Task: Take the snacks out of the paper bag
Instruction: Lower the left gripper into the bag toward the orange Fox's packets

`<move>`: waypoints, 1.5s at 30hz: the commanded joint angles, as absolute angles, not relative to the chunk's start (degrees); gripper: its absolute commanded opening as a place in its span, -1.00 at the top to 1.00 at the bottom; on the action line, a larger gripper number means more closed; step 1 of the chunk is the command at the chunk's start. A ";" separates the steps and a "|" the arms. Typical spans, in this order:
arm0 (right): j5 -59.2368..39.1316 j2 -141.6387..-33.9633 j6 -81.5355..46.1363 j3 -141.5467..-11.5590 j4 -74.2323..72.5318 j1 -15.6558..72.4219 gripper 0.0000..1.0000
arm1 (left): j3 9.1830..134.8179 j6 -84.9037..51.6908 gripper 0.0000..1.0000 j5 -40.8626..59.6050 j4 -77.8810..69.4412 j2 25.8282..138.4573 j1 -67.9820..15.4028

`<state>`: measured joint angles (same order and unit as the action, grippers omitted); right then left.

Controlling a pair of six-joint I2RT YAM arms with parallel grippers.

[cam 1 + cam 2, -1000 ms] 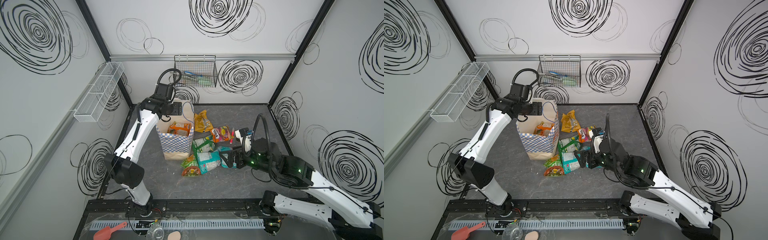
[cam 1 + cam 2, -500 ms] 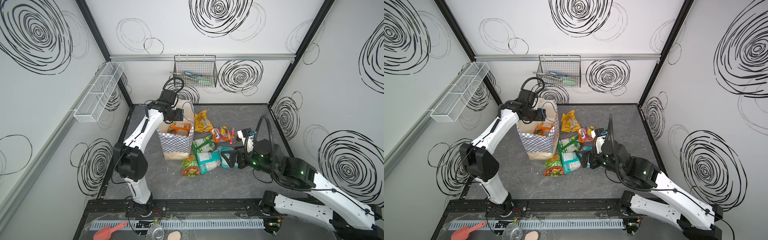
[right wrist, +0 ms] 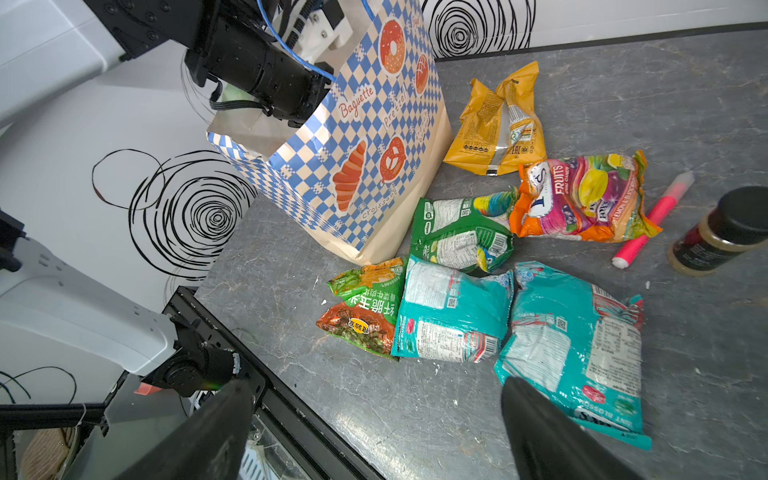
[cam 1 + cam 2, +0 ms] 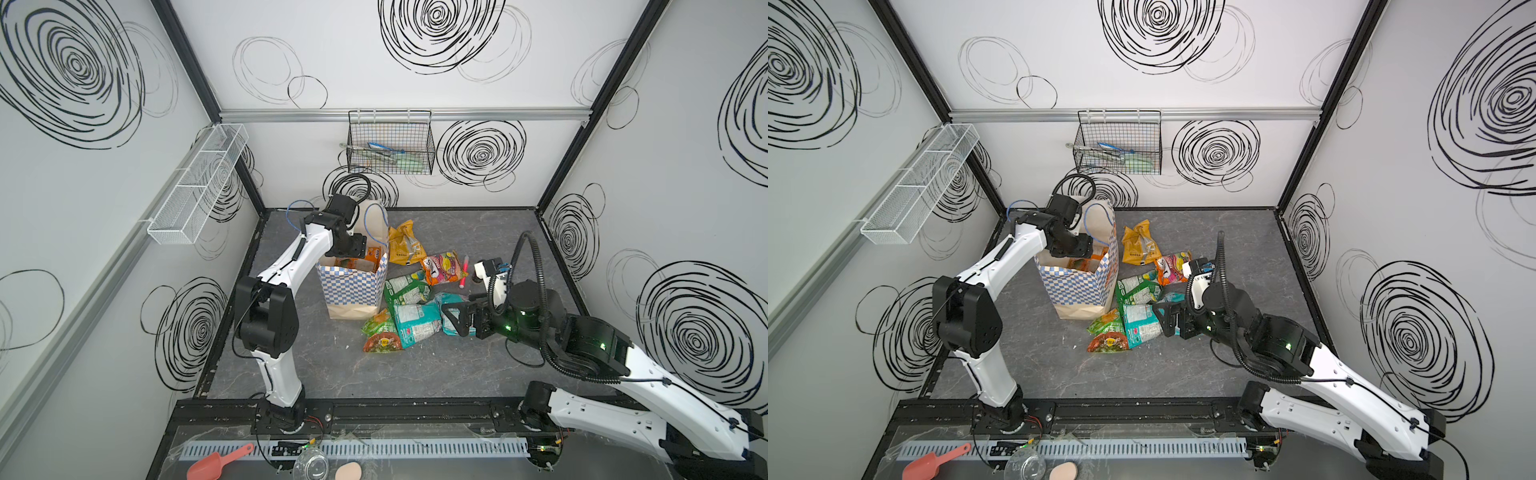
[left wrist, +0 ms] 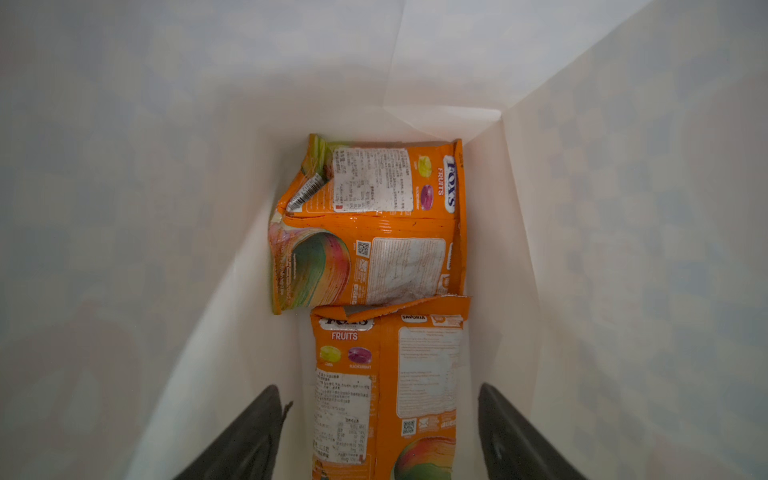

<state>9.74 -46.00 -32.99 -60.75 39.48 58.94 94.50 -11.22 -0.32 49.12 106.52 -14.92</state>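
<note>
Now the left gripper has dipped into the paper bag, jaws spread wide over two orange snacks lying inside. The right gripper is spread too.

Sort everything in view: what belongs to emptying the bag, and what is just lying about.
Job: paper bag; two orange packets inside it; loose packets beside it.
Lying about: red marker; dark-lidded jar; wire basket; mesh shelf; pink scoop.
</note>
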 commanded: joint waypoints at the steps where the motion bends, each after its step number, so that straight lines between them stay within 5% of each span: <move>1: 10.35 -45.44 -33.29 -60.78 37.95 59.34 -0.95 | 94.53 -9.15 -0.53 -2.01 49.84 108.72 -14.29; 45: 10.37 -43.51 -33.86 -59.00 37.00 59.43 -0.95 | 79.97 -8.48 -0.68 -1.33 47.08 113.48 -16.25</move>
<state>9.74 -43.90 -33.39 -59.31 38.24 58.98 80.93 -9.02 -0.14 45.04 112.38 -15.99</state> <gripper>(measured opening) 0.975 0.835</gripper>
